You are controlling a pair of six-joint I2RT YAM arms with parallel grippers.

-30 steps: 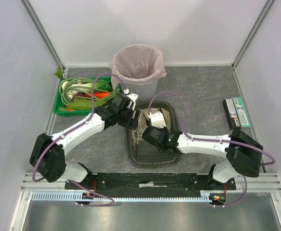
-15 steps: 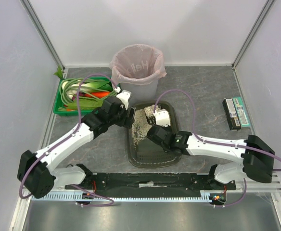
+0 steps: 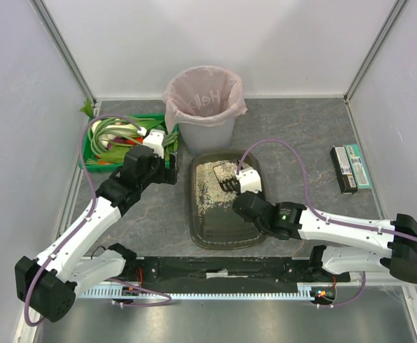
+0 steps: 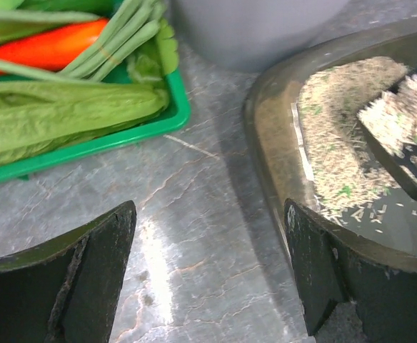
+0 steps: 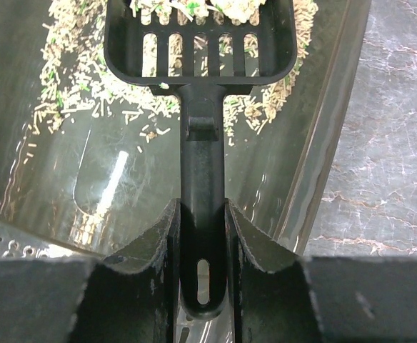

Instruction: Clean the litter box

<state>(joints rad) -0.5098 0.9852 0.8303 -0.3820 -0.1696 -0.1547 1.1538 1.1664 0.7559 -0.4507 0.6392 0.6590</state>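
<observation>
**Centre of top view: loaded scoop over the litter box**

Just below centre of the top view, the litter box sits on the grey marbled surface, long axis running up-frame. Beige litter is heaped in its upper left part; the lower half shows bare ridged floor.

A black slotted scoop sits over the heap. Its head is at the upper edge of the right wrist view and carries a clump of litter. The right arm's fingers are clamped on the scoop's handle, one each side.

The left arm's fingers are spread wide with nothing between them. They are over bare surface left of the box. In the left wrist view, the right-hand finger overlaps the box rim.

A green crate of vegetables stands upper left. A grey bin with a pink bag stands just above the box. Two flat packs lie at the right edge, side by side.
</observation>
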